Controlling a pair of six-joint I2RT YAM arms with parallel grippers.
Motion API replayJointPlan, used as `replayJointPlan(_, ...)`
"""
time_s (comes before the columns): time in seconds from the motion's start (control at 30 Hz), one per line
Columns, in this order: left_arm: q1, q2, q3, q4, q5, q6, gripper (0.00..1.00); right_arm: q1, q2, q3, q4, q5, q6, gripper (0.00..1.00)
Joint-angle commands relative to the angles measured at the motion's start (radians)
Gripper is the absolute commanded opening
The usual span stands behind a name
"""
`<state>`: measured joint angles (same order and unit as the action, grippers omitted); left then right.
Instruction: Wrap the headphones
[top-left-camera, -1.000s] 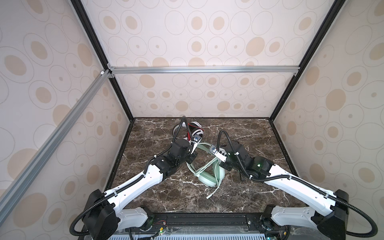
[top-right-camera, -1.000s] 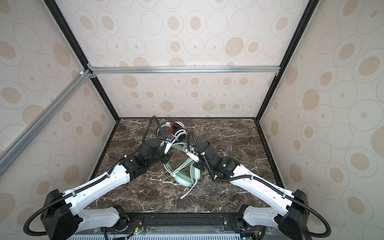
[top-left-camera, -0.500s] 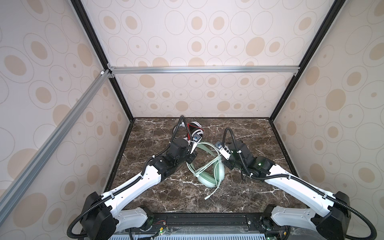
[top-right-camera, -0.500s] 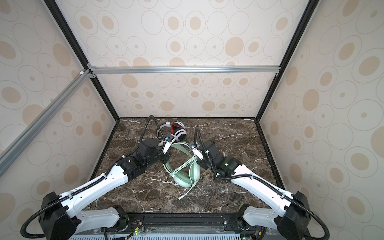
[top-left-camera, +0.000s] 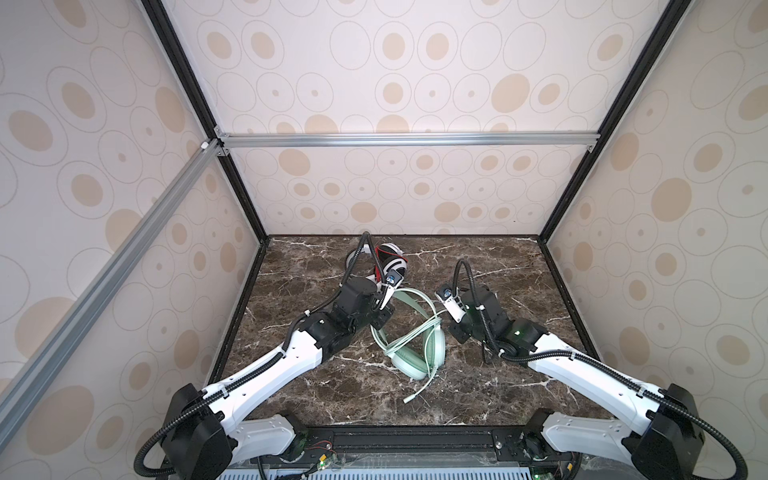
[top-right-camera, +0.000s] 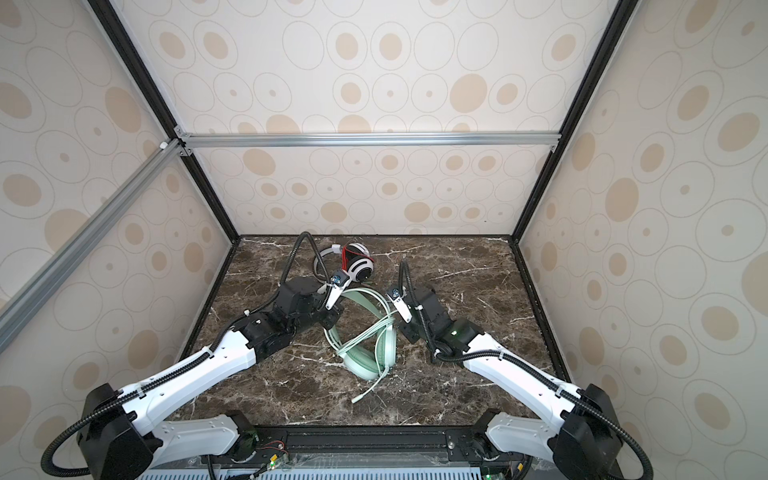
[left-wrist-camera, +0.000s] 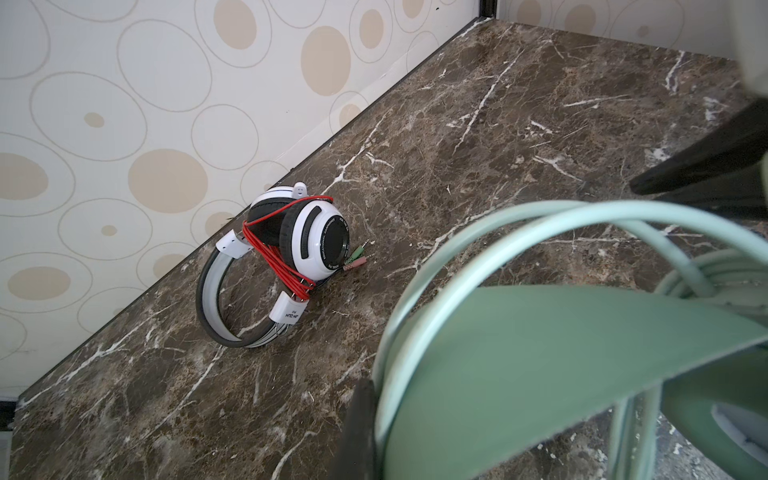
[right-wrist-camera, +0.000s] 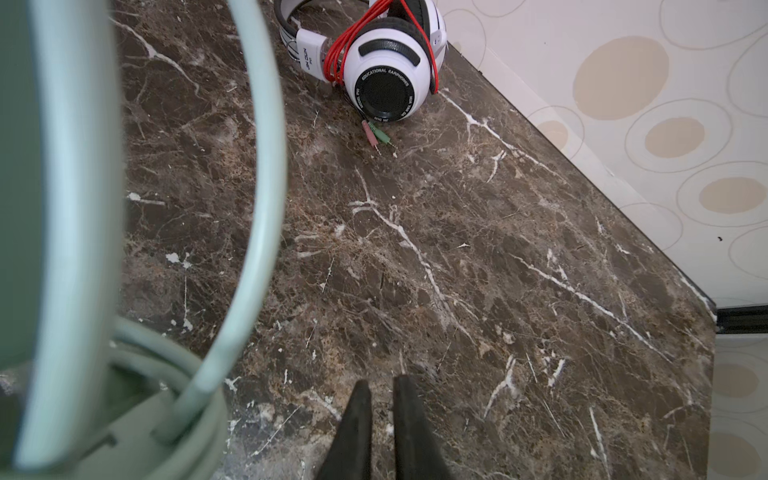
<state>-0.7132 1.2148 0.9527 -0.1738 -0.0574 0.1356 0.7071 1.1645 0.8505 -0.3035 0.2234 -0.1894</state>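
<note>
The left gripper is sitting closed on the headband of the mint-green headset, just left of the middle in both top views. In the left wrist view only one black finger is showing at the bottom edge, with the green band running into the grip and hiding the rest. The right gripper is standing barely parted, a thin gap showing between its tips at the bottom of the right wrist view, and it is holding nothing. Bare marble tabletop is lying under it; the green headset is filling the left side of that frame, beside the tips and not between them.

Outward from there, the green cord is lying in several turns across the headset, slanting between the ear cups and the band in both top views. One loose tail is trailing toward the lower middle of the frame and ending in a plug resting on the marble. The white headset is lying near the back wall, in the upper middle of the tabletop; its red cord is wound tight around it, and two small plugs are poking out beside the cup.

Judging by this, the white headset is looking finished; the green one is looking mostly wound, with the tail and perhaps a final tuck remaining.
</note>
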Motion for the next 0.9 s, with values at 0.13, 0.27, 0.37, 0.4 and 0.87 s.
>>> replayJointPlan(0.13,0.008,0.072,0.141,0.011,0.003,-0.034,0.0,-0.039,-0.023,-0.057,0.087,-0.052,0.088,0.24)
replayJointPlan(0.27,0.009,0.106,0.173,-0.009,-0.015,-0.037,0.0,-0.119,-0.04,-0.085,0.112,-0.148,0.177,0.36)
replayJointPlan(0.37,0.011,0.116,0.183,-0.013,-0.008,-0.045,0.0,-0.182,-0.058,-0.117,0.143,-0.209,0.236,0.46)
replayJointPlan(0.4,0.013,0.122,0.187,-0.019,-0.006,-0.048,0.0,-0.203,-0.062,-0.126,0.149,-0.227,0.254,0.49)
replayJointPlan(0.87,0.047,0.316,0.291,-0.07,-0.003,-0.225,0.0,-0.375,-0.013,-0.131,0.115,-0.261,0.355,0.79)
